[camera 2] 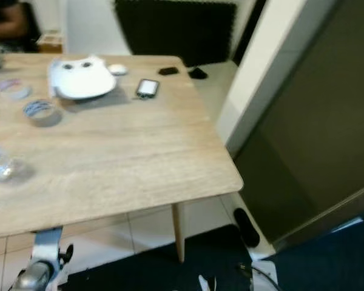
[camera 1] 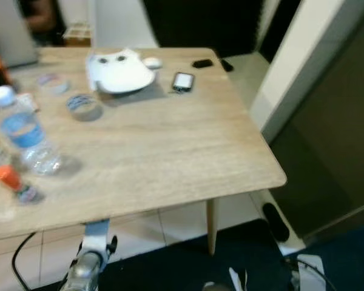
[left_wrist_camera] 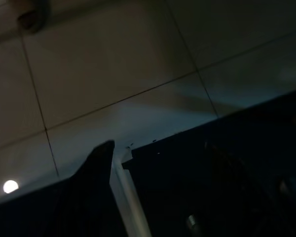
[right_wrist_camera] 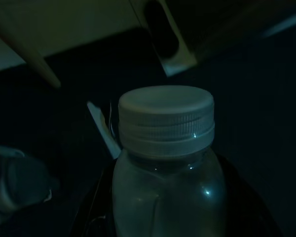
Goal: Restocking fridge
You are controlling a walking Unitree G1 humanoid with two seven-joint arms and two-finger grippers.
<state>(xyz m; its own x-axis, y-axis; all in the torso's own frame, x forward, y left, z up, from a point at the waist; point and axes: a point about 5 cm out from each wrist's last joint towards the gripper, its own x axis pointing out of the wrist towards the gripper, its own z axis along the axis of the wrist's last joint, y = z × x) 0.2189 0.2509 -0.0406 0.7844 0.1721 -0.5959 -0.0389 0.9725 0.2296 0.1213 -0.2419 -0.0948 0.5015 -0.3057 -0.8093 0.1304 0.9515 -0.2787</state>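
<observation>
Left arm (camera 1: 88, 260) hangs low at the near edge of the table (camera 1: 170, 151), idle; its wrist cam looks down on dim floor tiles. One dark finger (left_wrist_camera: 96, 187) is in shot, but open or closed can't be told.

Right gripper, per its wrist cam, grips a clear plastic bottle (right_wrist_camera: 165, 182) w/ a white screw cap (right_wrist_camera: 165, 121): dark fingers sit on both sides of the body below the neck, cap pointing away from the wrist. Bottle looks held low, below tabletop level, over dark floor. Judged: carried that way for transport to the fridge, arm down to keep it steady while walking.

On the table, left side: a second water bottle w/ blue label (camera 1: 24, 133), upright; a small item w/ orange cap (camera 1: 12, 180) lying near it. Likely stock still to be moved.

Further back: two tape rolls (camera 1: 84, 106), a white owl-shaped object (camera 1: 120, 71), a phone (camera 1: 182, 81), small dark items near the far corner. Not task-related by appearance.

Right of the table: a pale wall edge and a dark panel (camera 2: 315, 139); whether that is the fridge can't be confirmed. Head views blurred.
</observation>
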